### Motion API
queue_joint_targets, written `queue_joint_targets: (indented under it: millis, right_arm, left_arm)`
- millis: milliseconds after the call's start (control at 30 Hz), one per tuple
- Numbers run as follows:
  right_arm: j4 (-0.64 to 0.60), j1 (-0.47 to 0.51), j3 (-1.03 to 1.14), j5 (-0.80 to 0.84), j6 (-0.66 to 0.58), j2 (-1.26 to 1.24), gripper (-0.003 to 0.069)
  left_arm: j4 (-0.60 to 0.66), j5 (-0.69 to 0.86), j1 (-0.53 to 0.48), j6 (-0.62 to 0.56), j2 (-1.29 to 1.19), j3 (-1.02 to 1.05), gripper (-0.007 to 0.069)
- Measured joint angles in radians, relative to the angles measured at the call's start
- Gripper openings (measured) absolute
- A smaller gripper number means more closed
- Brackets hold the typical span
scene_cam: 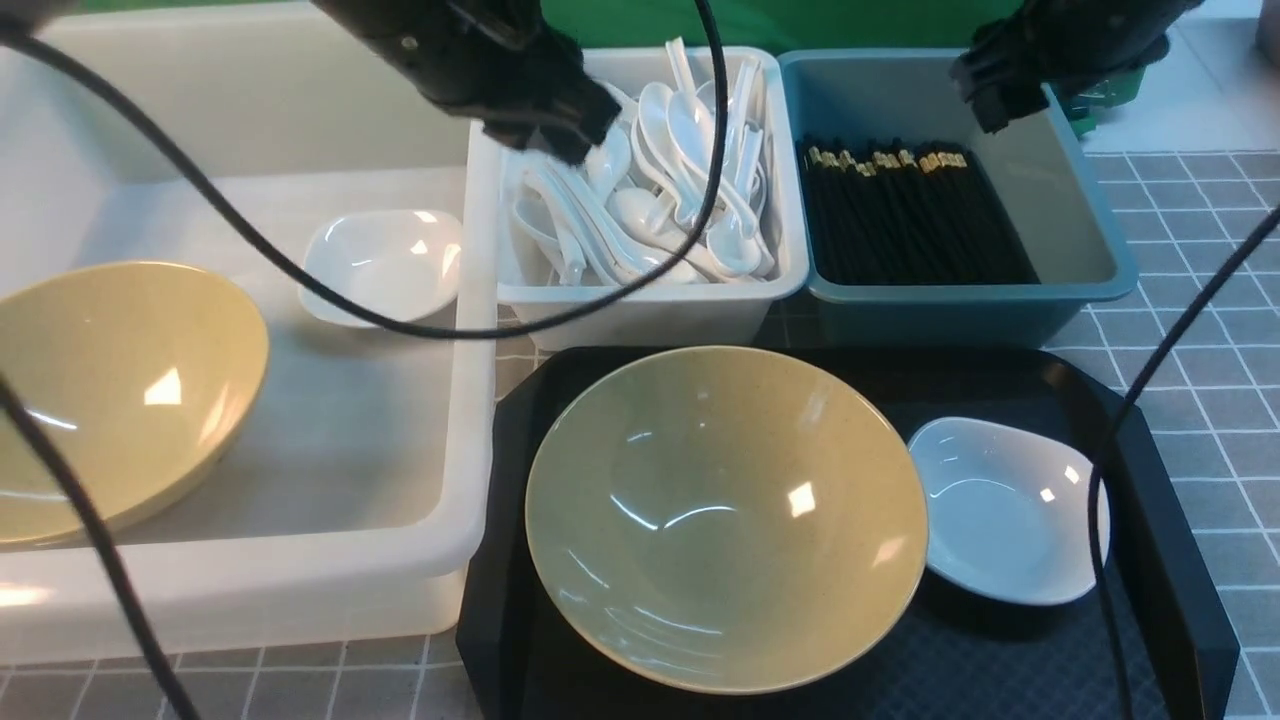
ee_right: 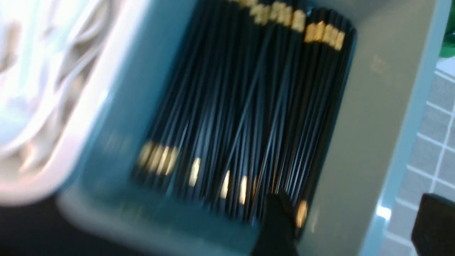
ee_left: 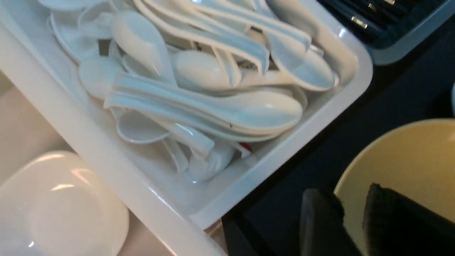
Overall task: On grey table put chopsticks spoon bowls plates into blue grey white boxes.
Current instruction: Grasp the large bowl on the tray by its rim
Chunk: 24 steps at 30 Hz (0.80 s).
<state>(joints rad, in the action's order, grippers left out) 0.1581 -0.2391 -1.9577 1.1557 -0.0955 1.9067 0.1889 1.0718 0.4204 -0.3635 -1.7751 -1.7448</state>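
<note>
**Over the small boxes, two empty grippers**

Over the small white box, full of white spoons, the left gripper hangs with its jaws a little apart and nothing between them. Over the blue-grey box, where the black chopsticks lie side by side, the right gripper is spread wide and holds nothing.

Both arms reach forward and tip down toward their boxes.

One yellow bowl and one small white plate sit close together on the black tray. I think they go next into the big white box, which has a second bowl and a second plate inside.

To do it well, each arm should lift straight up, clear of the box rims. Then it should take the bowl by its edge, since it looks wide and slippery.
</note>
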Motion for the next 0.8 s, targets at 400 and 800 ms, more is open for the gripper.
queue_joint_targets:
  millis: [400,800]
  right_arm:
    - [-0.046,-0.102,0.134,0.095,-0.059,-0.254,0.049]
    - [-0.049,-0.12,0.2,0.105,-0.066,-0.379,0.0491]
  left_arm:
    - [-0.117,0.008,0.127,0.033,-0.228,0.0,0.0517]
    - [-0.05,0.018,0.129,0.051,-0.323,0.0,0.0347]
